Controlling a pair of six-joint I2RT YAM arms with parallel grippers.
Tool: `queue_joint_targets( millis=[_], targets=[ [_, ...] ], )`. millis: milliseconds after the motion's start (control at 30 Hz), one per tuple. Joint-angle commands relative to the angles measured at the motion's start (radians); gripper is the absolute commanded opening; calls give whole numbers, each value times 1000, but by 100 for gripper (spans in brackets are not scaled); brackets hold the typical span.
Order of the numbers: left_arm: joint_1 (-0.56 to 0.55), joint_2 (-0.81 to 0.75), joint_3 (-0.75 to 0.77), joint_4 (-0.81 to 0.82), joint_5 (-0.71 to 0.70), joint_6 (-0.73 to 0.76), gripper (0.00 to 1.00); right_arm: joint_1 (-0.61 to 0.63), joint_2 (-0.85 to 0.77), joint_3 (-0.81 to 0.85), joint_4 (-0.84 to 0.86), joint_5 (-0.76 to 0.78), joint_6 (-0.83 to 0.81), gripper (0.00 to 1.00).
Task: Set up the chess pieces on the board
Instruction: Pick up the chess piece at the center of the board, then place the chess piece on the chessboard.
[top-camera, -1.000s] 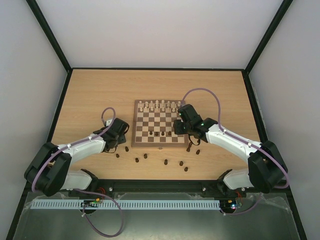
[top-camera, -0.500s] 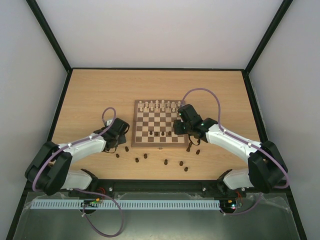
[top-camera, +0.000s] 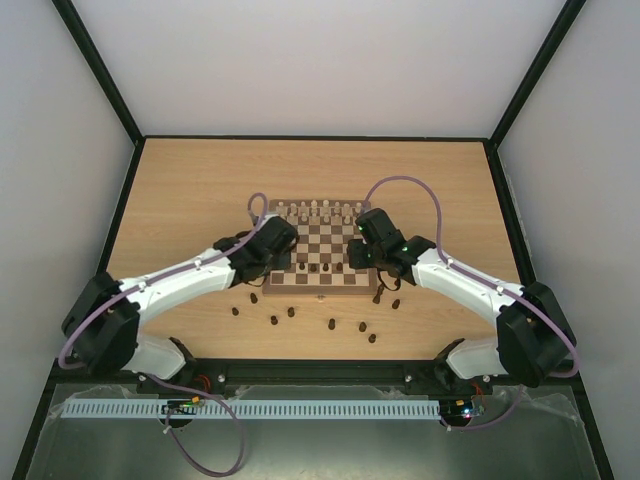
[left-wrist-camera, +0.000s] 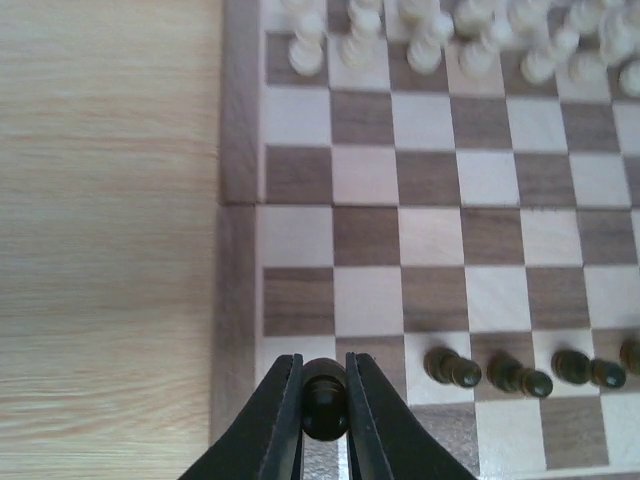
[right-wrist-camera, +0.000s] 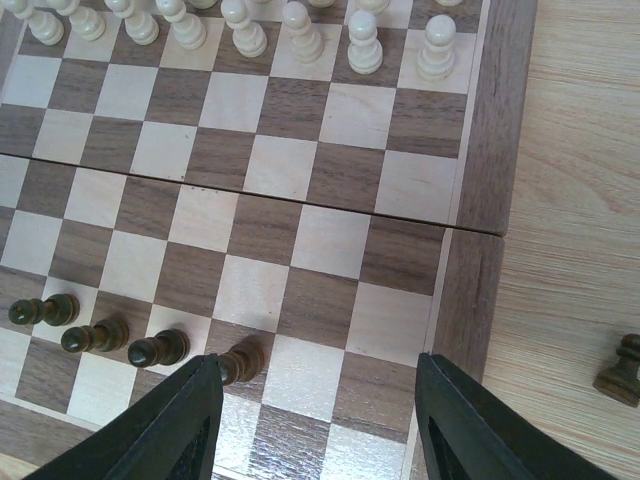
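My left gripper (left-wrist-camera: 323, 362) is shut on a dark brown chess piece (left-wrist-camera: 325, 395), held over the near left corner of the board (left-wrist-camera: 240, 260). In the top view that gripper (top-camera: 281, 262) sits at the board's left side. Dark chess pieces (left-wrist-camera: 452, 367) stand in a row on the second rank from the near edge, also seen in the right wrist view (right-wrist-camera: 158, 348). My right gripper (right-wrist-camera: 318, 370) is open over the board's near right squares with nothing between its fingers; one dark piece (right-wrist-camera: 240, 362) stands by its left finger.
Pale chessmen (top-camera: 315, 210) fill the board's far ranks. Several loose dark pieces (top-camera: 331, 324) lie scattered on the table between the board (top-camera: 320, 291) and the arm bases, some (top-camera: 396, 303) by the near right corner. Black frame posts edge the table.
The left gripper closed on a dark piece on the table left of the board, then swung right with it to over the board's near left corner. The right arm stayed still.
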Motion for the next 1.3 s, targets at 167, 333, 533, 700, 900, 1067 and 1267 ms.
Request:
queue_joint_targets(
  millis=[167, 333, 533, 700, 900, 1067, 1267],
  targets=[
    [-50, 164, 62, -13, 42, 34, 3, 0, -27, -7, -22, 23, -6, 53],
    [-50, 211, 77, 9, 55, 41, 5, 0, -27, -6, -22, 20, -6, 53],
    [-52, 243, 81, 33, 72, 45, 5, 0, -27, -7, -22, 20, -6, 53],
    [-54, 260, 87, 43, 76, 45, 5, 0, -26, -7, -22, 18, -6, 53],
    [-60, 273, 96, 50, 80, 48, 6, 0, -25, -6, -21, 15, -7, 53],
    [-63, 286, 100, 50, 79, 49, 7, 0, -23, -7, -20, 18, -7, 53],
    [-63, 282, 97, 30, 59, 44, 9, 0, -22, -6, -20, 14, -8, 53]
  ],
)
